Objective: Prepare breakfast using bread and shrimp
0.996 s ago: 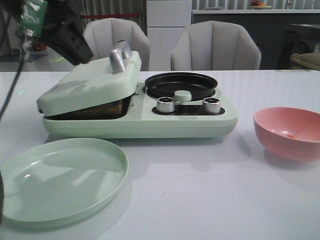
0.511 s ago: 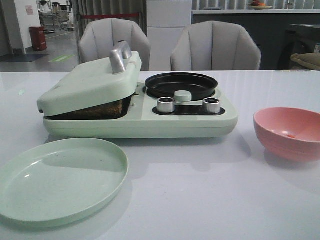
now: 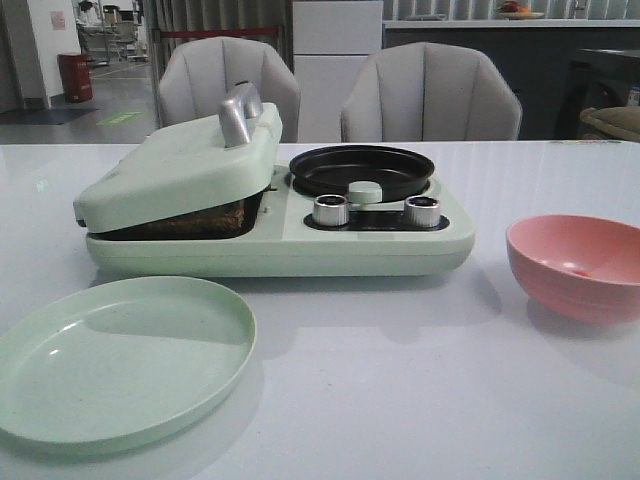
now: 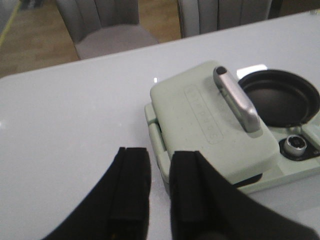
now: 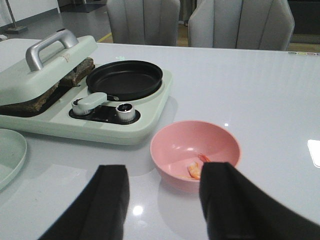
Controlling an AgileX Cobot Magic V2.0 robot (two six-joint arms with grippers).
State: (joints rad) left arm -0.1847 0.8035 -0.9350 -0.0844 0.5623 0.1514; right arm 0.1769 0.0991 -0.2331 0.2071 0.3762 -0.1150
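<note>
While the desk (image 3: 400, 400) carries everything, the big landmark is the green breakfast maker (image 3: 280, 235), its lid (image 3: 180, 170) resting on the bread (image 3: 195, 220) inside. Left of it and nearer the camera sits a green plate (image 3: 120, 360); to its right, a pink bowl (image 3: 575, 265) holds the shrimp (image 5: 195, 169). Left pincer (image 4: 160, 200) is nearly clenched and empty; right pincer (image 5: 162, 200) is released.
</note>
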